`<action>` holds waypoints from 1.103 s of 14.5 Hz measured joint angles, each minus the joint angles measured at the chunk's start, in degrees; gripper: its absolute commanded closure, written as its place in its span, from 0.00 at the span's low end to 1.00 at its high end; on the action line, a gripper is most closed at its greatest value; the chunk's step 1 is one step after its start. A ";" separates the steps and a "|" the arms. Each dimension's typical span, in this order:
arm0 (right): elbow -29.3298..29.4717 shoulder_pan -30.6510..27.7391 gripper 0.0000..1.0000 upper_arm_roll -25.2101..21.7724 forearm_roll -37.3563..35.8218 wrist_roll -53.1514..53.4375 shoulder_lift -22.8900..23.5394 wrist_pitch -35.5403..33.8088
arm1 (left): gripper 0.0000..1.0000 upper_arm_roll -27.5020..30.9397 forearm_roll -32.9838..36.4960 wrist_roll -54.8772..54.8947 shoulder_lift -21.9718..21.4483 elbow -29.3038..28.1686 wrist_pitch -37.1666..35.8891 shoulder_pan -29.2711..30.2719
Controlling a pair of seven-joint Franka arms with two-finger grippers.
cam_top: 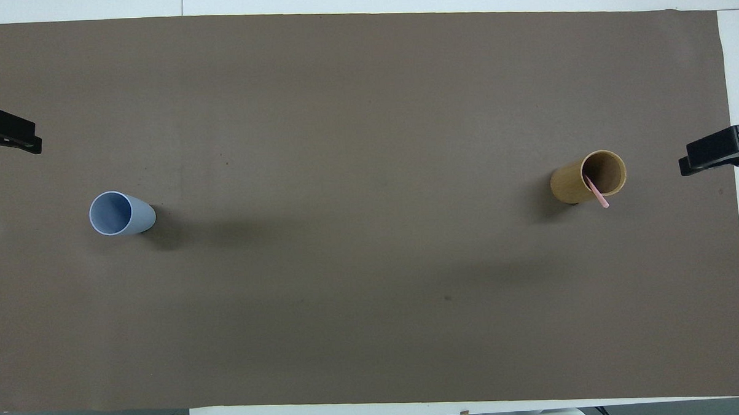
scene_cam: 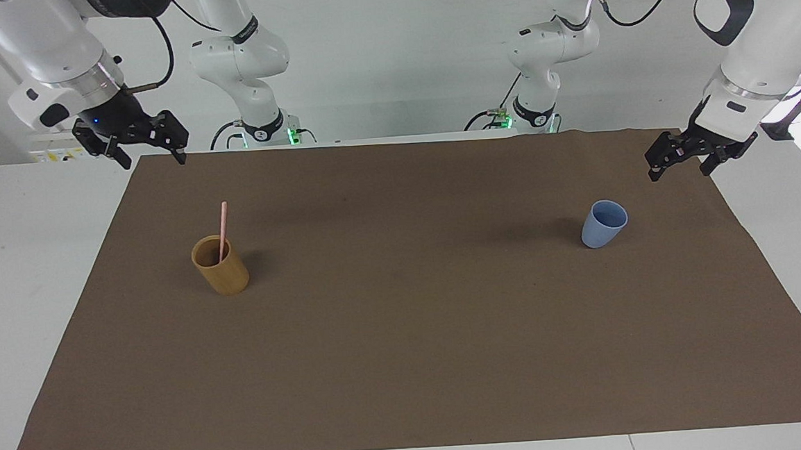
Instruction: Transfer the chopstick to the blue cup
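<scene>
The pale pink chopstick (scene_cam: 222,225) stands leaning in the tan-yellow cylindrical cup (scene_cam: 220,265) toward the right arm's end of the table; both also show in the overhead view, the chopstick (cam_top: 597,193) and the cup (cam_top: 586,177). The light blue cup (scene_cam: 603,224) stands upright and empty toward the left arm's end, also seen from overhead (cam_top: 121,214). My right gripper (scene_cam: 149,159) hangs open and empty over the mat's edge by the tan cup. My left gripper (scene_cam: 679,172) hangs open and empty over the mat's edge by the blue cup. Neither touches anything.
A brown mat (scene_cam: 406,322) covers most of the white table (scene_cam: 21,276). Only the two cups stand on it. In the overhead view the grippers' tips show at the side edges, the left one (cam_top: 16,137) and the right one (cam_top: 709,156).
</scene>
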 measured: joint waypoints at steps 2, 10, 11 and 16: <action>0.00 0.02 0.00 0.01 0.00 0.00 0.00 0.00 | 0.00 0.00 0.00 0.00 0.00 0.01 -0.04 0.01; -0.07 0.08 0.00 0.11 0.01 -0.07 0.00 0.00 | 0.01 -0.05 0.28 -2.53 -4.58 -14.01 8.36 -0.08; -0.08 0.08 0.00 0.14 0.04 -0.11 0.00 -0.03 | 0.01 -0.02 0.29 -4.23 -6.22 -18.83 11.01 -0.06; -3.18 -0.13 0.00 0.17 4.35 0.70 -0.33 0.30 | 0.03 0.01 0.30 -8.83 -8.52 -32.01 19.11 0.14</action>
